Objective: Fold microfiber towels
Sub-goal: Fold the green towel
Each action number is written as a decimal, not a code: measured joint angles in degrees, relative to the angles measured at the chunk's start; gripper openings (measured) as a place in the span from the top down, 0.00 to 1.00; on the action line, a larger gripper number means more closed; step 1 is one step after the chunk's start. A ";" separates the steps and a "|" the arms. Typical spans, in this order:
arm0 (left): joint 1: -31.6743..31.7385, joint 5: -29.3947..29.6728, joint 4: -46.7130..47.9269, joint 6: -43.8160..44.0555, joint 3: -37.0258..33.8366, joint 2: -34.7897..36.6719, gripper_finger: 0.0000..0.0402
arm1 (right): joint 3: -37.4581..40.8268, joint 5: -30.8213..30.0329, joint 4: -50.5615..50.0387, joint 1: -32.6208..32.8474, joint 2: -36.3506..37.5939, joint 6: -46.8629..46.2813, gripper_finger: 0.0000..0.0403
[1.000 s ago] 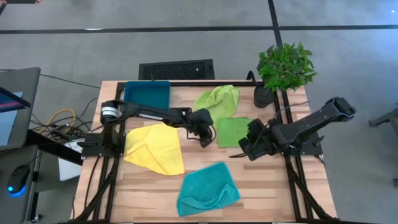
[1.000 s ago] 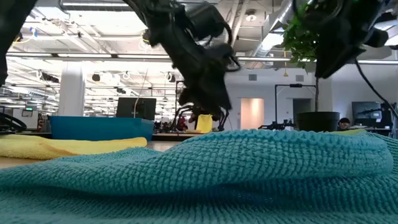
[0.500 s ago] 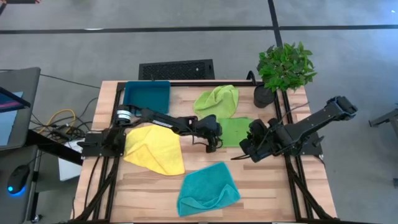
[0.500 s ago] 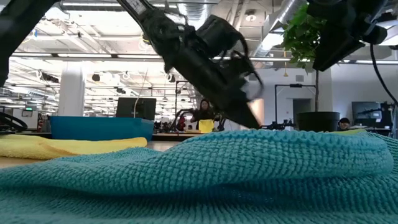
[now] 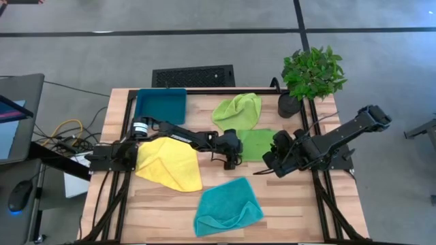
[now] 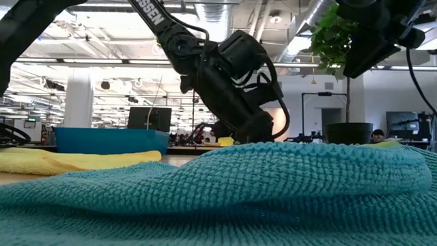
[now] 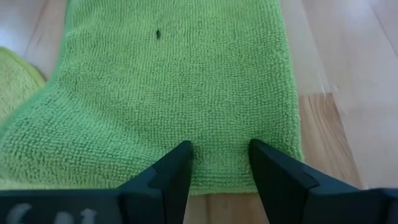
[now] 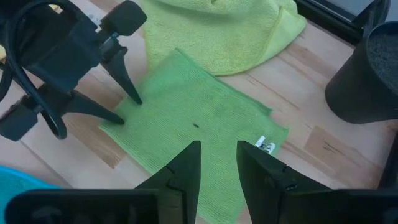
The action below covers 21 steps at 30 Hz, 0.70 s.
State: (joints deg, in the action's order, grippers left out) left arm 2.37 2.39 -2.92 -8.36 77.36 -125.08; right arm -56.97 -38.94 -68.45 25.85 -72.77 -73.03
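A flat, folded lime green towel (image 5: 257, 144) lies on the wood at mid-table. My left gripper (image 7: 221, 149) is open, and its two fingertips stand low at that towel's left edge (image 8: 134, 109). My right gripper (image 8: 217, 155) hangs open above the same towel's right side and holds nothing. A crumpled lime green towel (image 5: 238, 110) lies just beyond the folded one. A yellow towel (image 5: 169, 162) lies at the left. A teal towel (image 5: 228, 206) lies rumpled near the front edge. My left gripper comes slanting down from the table's left, its open fingertips (image 7: 183, 152) on or just over the folded green towel's left edge (image 7: 217, 171). I cannot tell whether they touch the cloth. The towel lies flat on the table.
A dark-teal tray (image 5: 161, 104) sits at the far left corner. A potted plant (image 5: 310, 75) stands at the far right corner, close behind my right arm. Bare wood shows between the yellow, teal and green towels.
My left gripper has moved toward the table's right edge and down, rolling about its own axis, until its open fingers reached the folded green towel's left edge. The towels have not moved.
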 joint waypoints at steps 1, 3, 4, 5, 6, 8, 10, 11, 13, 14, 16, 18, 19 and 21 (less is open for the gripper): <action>-0.12 0.02 1.21 0.02 0.04 0.12 0.61 | 0.00 0.01 -0.01 0.00 0.00 0.00 0.69; -0.35 0.06 3.39 0.04 0.11 0.24 0.61 | 0.00 0.02 -0.02 0.00 0.00 0.02 0.69; -0.48 0.08 4.37 0.04 0.17 0.27 0.61 | 0.00 0.02 -0.02 0.00 0.00 0.01 0.69; -0.59 0.07 5.30 0.07 0.18 0.34 0.61 | 0.00 0.02 -0.02 0.00 0.00 0.02 0.69; -0.75 0.07 6.41 0.07 0.18 0.35 0.61 | 0.00 0.02 -0.02 0.00 0.00 0.00 0.69; -1.10 0.07 8.75 0.12 0.18 0.45 0.61 | 0.00 0.02 -0.02 0.00 0.00 0.00 0.69; -1.45 0.05 11.27 0.73 0.17 1.04 0.61 | 0.00 0.02 -0.04 0.00 0.00 0.00 0.69; -1.66 0.07 12.43 0.94 0.16 1.17 0.61 | 0.00 0.02 -0.03 0.00 0.00 0.00 0.69; -1.98 0.02 15.70 1.23 0.15 2.21 0.61 | 0.00 0.03 -0.02 0.00 0.00 0.00 0.69; -2.16 0.02 17.52 1.60 0.07 2.46 0.61 | 0.00 0.03 -0.02 0.00 0.00 -0.01 0.69; -2.49 -0.04 20.62 2.41 0.05 3.67 0.61 | 0.00 0.05 -0.02 0.00 -0.02 -0.01 0.69; -2.78 -0.12 24.71 3.23 -0.08 5.13 0.61 | 0.02 0.04 0.02 0.00 0.00 -0.01 0.69; -2.89 -0.14 26.61 3.60 -0.12 5.70 0.61 | 0.02 0.07 0.02 0.00 -0.02 -0.01 0.69; -3.11 -0.13 30.59 4.69 -0.18 7.06 0.61 | 0.02 0.06 0.07 0.00 0.00 -0.01 0.69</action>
State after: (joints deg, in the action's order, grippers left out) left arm -0.74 2.26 27.67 -3.67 77.18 -118.02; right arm -56.95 -38.88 -68.38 25.85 -72.77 -73.03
